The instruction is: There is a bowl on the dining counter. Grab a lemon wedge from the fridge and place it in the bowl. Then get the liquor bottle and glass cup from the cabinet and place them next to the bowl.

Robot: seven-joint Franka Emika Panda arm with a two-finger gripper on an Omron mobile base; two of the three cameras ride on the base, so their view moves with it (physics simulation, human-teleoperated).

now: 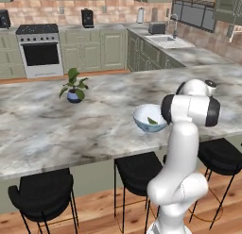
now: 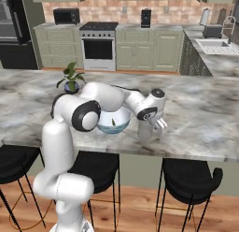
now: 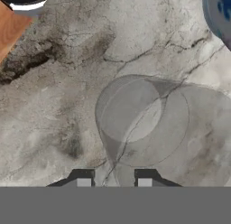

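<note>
The glass (image 3: 144, 128) stands upright on the desk (image 1: 47, 124), just beside the bowl (image 2: 114, 123) and right under the claw (image 2: 158, 125). It is clear and thin-walled, so likely light, stiff, slippery and quick to break or tip. The best hold is probably across the straight wall at mid-height with a gentle squeeze, not on the rim.

In the hand view, the claw's fingertips (image 3: 83, 182) are a little apart above the glass, with nothing pinched between them. It looks open and clear of the glass.

The bowl holds a lemon wedge (image 1: 152, 120), which is small and soft.

There is one glass, one bowl, one wedge, one potted plant (image 1: 74, 87) farther along the desk, and three stools (image 1: 137, 169) below its edge.
</note>
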